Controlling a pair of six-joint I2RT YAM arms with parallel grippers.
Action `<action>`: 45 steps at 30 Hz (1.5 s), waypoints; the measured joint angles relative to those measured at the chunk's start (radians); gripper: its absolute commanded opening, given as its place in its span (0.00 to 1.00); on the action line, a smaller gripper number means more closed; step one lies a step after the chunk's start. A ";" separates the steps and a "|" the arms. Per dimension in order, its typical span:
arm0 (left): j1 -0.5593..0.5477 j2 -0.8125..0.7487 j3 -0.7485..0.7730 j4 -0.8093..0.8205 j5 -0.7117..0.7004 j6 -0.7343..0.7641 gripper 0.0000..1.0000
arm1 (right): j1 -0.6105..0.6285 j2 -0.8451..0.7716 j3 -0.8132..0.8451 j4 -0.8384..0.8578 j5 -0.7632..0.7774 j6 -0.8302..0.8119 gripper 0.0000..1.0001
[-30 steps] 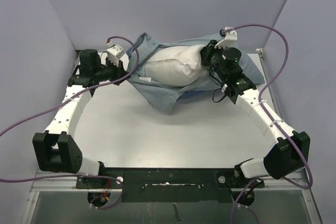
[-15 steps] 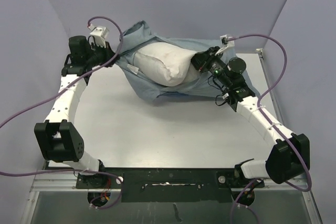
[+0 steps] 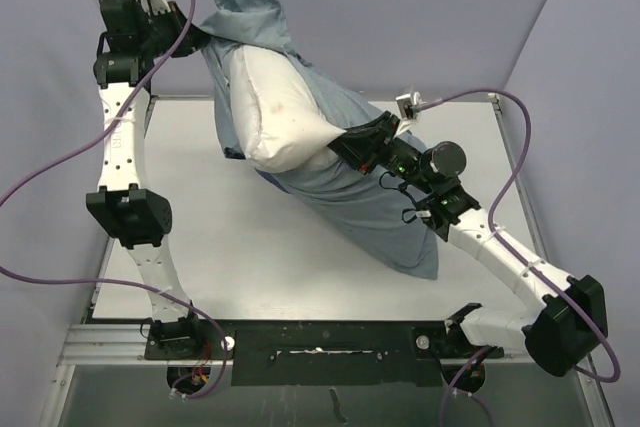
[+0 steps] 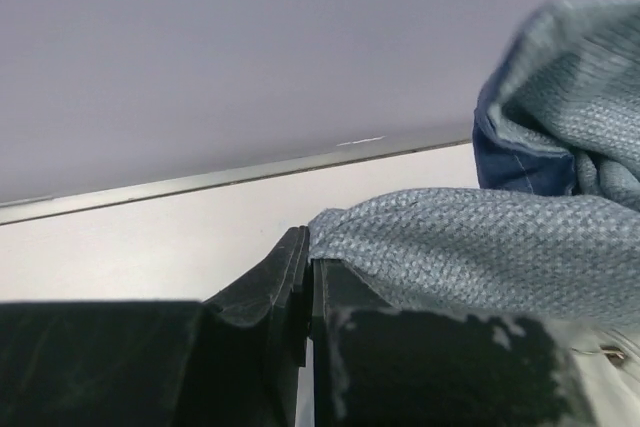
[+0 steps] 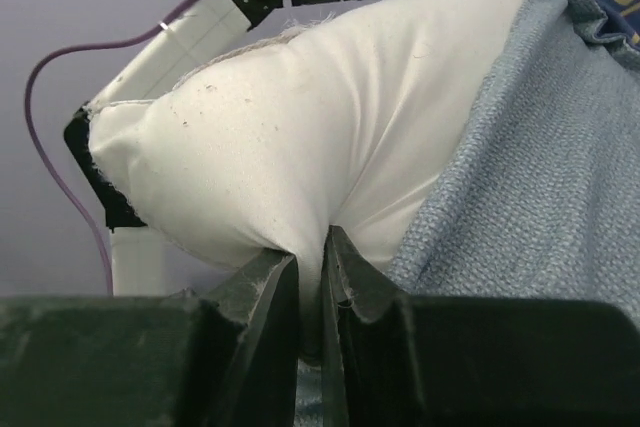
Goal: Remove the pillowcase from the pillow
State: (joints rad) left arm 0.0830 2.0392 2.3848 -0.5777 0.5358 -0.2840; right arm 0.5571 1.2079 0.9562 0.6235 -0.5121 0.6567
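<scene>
Now that the left gripper (image 3: 192,35), clamped tight on the pillowcase (image 3: 370,202) edge, has risen to the upper left of the frame while the right gripper (image 3: 340,143) pinches the pillow (image 3: 275,117) corner at centre, the pillow looks about half freed.

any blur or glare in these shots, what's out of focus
Top external: evenly lit, sharp, no glare on the pillowcase. Left wrist: its weave crisp, the dark fingers softer up close. Right wrist: pillow bright, not blown out; fingers slightly blurred.
</scene>
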 measured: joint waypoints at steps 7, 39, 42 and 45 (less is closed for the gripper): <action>-0.010 0.018 0.027 -0.056 0.004 -0.037 0.00 | 0.132 -0.089 -0.040 -0.050 -0.008 -0.107 0.00; 0.131 -0.135 -0.276 -0.084 0.270 0.013 0.98 | 0.124 0.265 0.412 -0.211 0.493 -0.391 0.00; 0.184 -0.192 -0.389 -0.074 0.323 0.062 0.98 | 0.093 0.265 0.415 -0.190 0.566 -0.399 0.00; 0.171 -0.244 -0.449 -0.076 0.400 0.108 0.98 | 0.087 0.265 0.412 -0.189 0.611 -0.404 0.00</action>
State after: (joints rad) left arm 0.2535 1.7950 1.9358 -0.6533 0.9360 -0.1764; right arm 0.6437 1.4727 1.3682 0.4343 0.0990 0.2523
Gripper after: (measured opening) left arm 0.979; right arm 0.102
